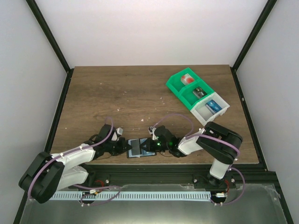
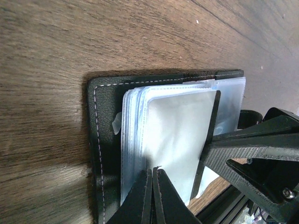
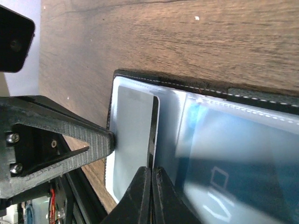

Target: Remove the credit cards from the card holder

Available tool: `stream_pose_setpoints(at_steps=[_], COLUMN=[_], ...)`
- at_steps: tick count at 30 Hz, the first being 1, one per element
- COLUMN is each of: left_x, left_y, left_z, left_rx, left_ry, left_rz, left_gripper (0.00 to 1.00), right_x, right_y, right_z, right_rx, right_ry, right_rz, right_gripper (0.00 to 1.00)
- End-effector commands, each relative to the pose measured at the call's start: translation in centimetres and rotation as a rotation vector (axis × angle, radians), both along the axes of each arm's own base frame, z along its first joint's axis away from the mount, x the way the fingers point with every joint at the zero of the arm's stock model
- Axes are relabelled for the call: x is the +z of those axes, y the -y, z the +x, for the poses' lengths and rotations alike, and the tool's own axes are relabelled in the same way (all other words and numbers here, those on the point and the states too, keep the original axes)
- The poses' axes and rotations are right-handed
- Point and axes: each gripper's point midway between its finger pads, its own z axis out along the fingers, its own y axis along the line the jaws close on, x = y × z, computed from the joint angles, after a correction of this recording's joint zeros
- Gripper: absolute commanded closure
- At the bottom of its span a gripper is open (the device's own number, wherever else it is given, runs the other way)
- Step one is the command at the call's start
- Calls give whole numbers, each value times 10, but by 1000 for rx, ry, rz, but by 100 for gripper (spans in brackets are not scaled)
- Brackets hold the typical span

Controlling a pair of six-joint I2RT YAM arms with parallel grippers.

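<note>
The card holder [image 1: 135, 148] lies open at the table's near edge, between my two grippers. In the left wrist view its black stitched cover [image 2: 105, 121] holds a stack of pale clear sleeves [image 2: 173, 126]. My left gripper [image 2: 153, 171] is shut, its tips resting on the top sleeve. My right gripper [image 3: 151, 170] is shut at the edge of a pale sleeve page [image 3: 133, 130]; whether it pinches the page is unclear. A bright blue credit card [image 3: 233, 182] with light markings sits inside a sleeve just right of it. In the top view the grippers [image 1: 125, 146] [image 1: 152, 145] flank the holder.
A green-and-white compartment bin [image 1: 174, 86] with small items stands at the back right. The table's near edge and the black frame rail [image 1: 177, 165] lie just in front of the holder. The left gripper's finger [image 3: 70, 140] shows in the right wrist view.
</note>
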Motion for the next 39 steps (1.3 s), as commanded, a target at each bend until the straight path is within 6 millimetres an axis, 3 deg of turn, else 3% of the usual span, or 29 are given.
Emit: stream_pose_setpoints(at_steps=[1, 8, 15, 20, 24, 31, 36, 39], left_x=[-13, -13, -16, 0, 26, 79, 128, 160], left_y=[-8, -9, -9, -6, 1, 17, 27, 22], left_z=[-7, -6, -6, 0, 10, 21, 24, 28], left_rx=[10, 13, 16, 24, 14, 1, -64, -56], left_ry=[-22, -12, -14, 26, 111, 259, 466, 616], left_rz=[40, 38, 39, 10, -35, -200, -315, -335], left_gripper=[98, 97, 97, 93, 82, 77, 74, 73], right_x=[-3, 1, -9, -3, 10, 26, 55, 82], right_y=[5, 16, 28, 33, 37, 46, 49, 49], right_z=[-3, -1, -1, 1, 1, 1, 0, 2], right_rx=[-1, -30, -65, -73, -76, -89, -125, -153], right_ry=[-9, 3, -34, -15, -3, 7, -4, -6], right_rz=[22, 26, -5, -1, 23, -10, 48, 89], right_gripper=[99, 99, 100, 100, 100, 100, 100, 100])
